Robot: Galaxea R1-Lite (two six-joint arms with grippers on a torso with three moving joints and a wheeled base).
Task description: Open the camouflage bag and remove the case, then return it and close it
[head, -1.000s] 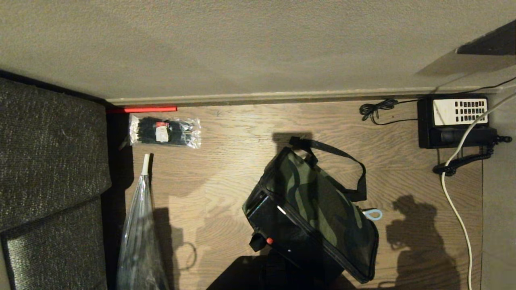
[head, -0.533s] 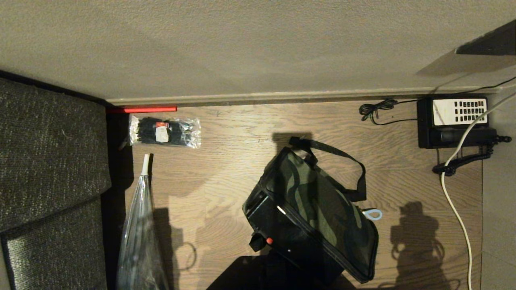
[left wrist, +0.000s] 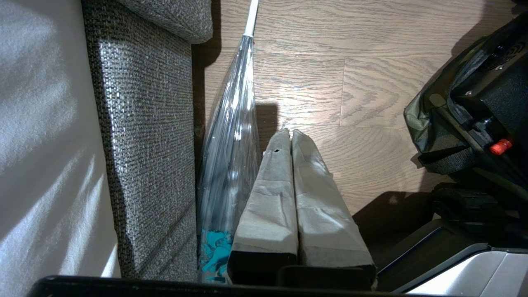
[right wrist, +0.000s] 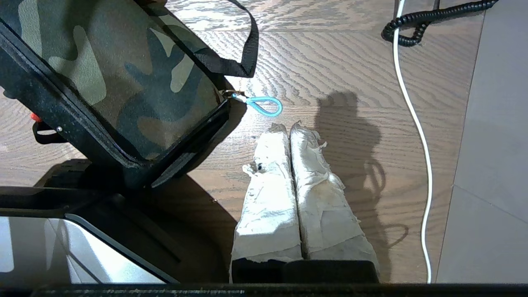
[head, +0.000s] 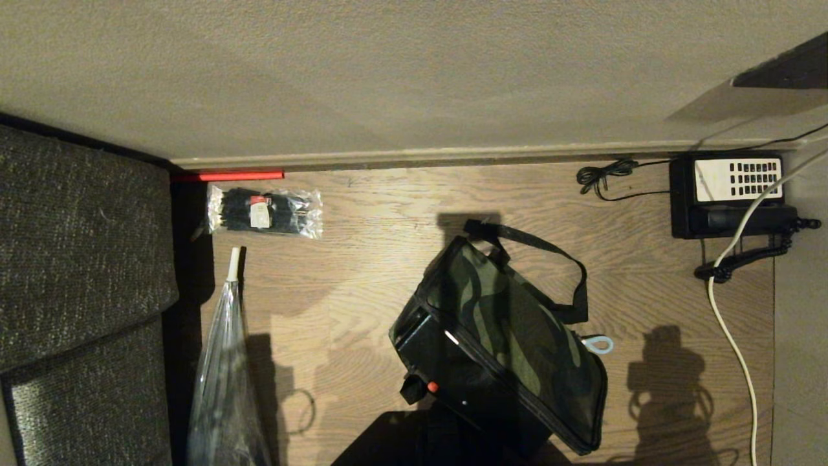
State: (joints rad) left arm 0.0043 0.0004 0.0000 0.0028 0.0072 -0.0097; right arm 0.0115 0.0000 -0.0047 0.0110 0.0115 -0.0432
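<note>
The camouflage bag lies closed and tilted on the wood floor, its black strap looped over the far side and a light-blue zipper loop at its right edge. The case is hidden. In the right wrist view my right gripper hangs shut and empty over bare floor, just beside the bag's corner and the blue loop. My left gripper is shut and empty too, parked by the sofa with the bag off to one side. Neither arm shows in the head view.
A grey sofa fills the left. A clear plastic umbrella lies along it. A packet of black cable ties sits near the wall. A black desk phone with coiled cord and a white cable are at the right.
The right arm's shadow on the floor beside the bag has slid right and downward in the head view and then settled. The bag and everything else stay put.
</note>
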